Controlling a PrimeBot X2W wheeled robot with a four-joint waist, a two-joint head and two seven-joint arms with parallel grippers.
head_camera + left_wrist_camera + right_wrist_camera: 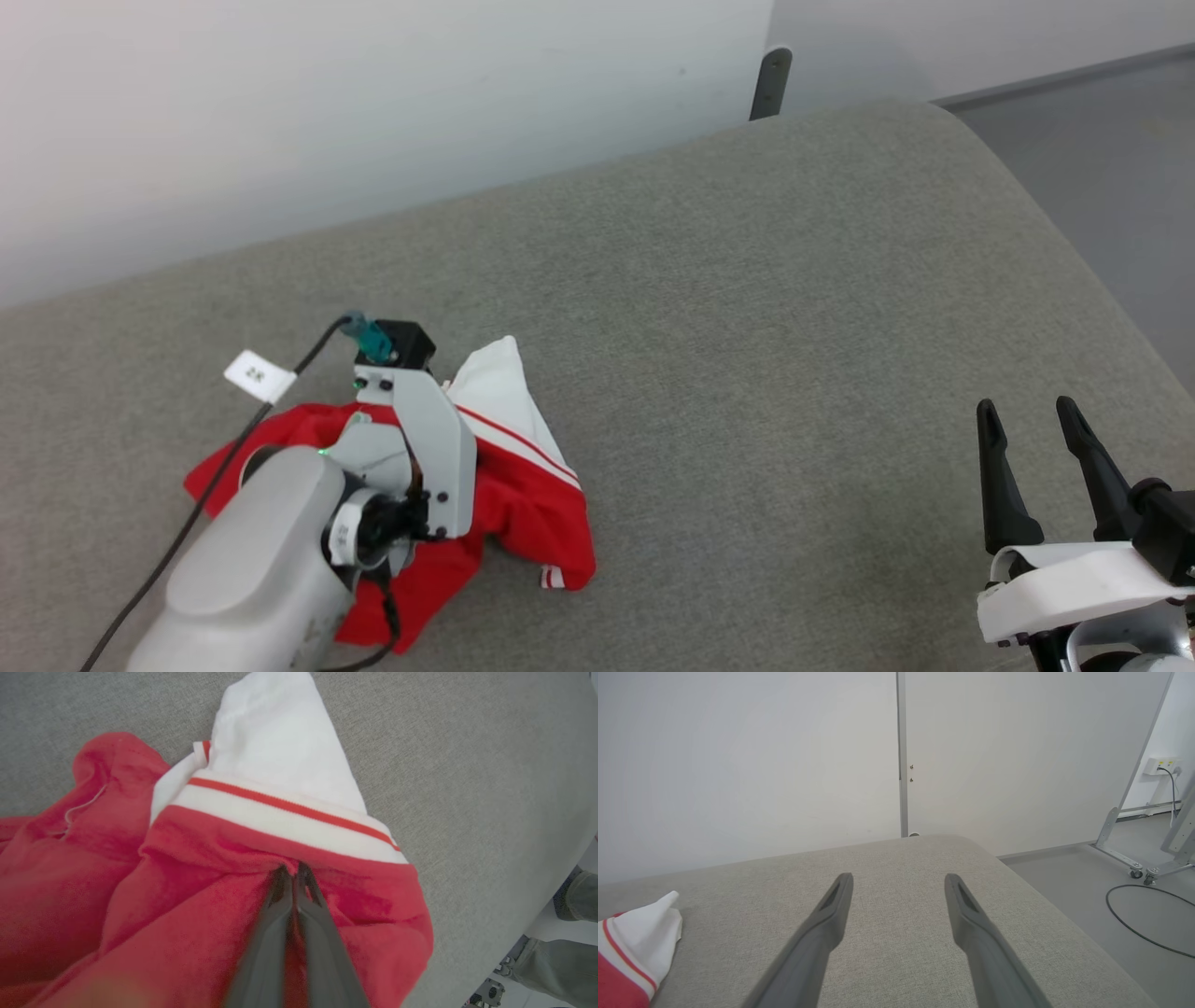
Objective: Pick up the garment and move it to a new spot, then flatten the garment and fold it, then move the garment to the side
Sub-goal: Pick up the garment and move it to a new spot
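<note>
Grey upholstered surface (pixel 747 327) fills most of my head view, with a white wall (pixel 373 112) behind it.

The garment (pixel 523 495) sits at the lower left of that view, on my left side and well apart from the right arm. It's a crumpled heap, not laid flat. Its widest run goes roughly side to side across the head view. The one clear point is a white panel peak that aims away from me toward the wall. In the right wrist view the same white tip shows at the far left edge.

Look: bright red body with a white sleeve or shoulder panel. A white band with a thin red stripe runs where the white meets the red. A small bit of red-and-white trim shows at the near right edge of the heap. The cloth is rumpled, with folds everywhere.

My left arm (pixel 280 560) lies over the heap. The left hand (pixel 293 870) is closed, fingers pressed together, pinching a fold of red cloth just below the striped band.

The right hand (pixel 1025 405) is at the lower right, fingers spread wide, holding nothing and hovering over bare grey fabric.

A black cable (pixel 187 532) runs along the left arm and carries a white tag (pixel 259 375). A person's trouser legs (pixel 579 896) show past the surface edge in the left wrist view.
</note>
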